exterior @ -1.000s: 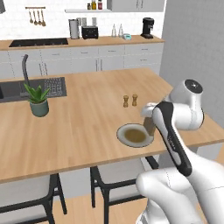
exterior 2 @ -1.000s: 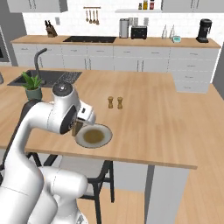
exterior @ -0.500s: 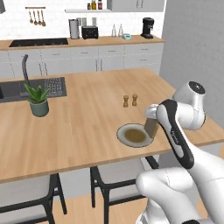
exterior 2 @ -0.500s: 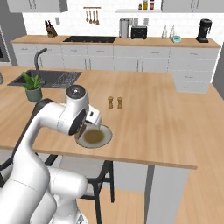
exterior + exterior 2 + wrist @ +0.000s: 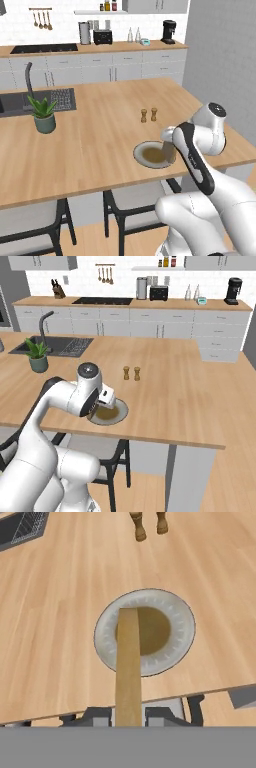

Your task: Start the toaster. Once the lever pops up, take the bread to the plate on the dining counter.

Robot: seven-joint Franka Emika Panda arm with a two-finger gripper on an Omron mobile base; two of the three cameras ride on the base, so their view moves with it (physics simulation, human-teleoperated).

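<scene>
Bread, the thin tan slice (image 5: pixel 128 662), is pinched in your end effector (image 5: pixel 128 714) right above the round pale-rimmed plate (image 5: pixel 177 642) near the light wood counter's (image 5: pixel 95 140) front edge. Let go crooked and it could tip off the plate.

You get two base views from behind the arm, one off its left and one off its right, both facing forward and down over the dining counter (image 5: pixel 90 140) and sharing the plate (image 5: pixel 142 151) near its front edge. Your hand view sits close above that plate, the counter's edge at 6 o'clock.
</scene>
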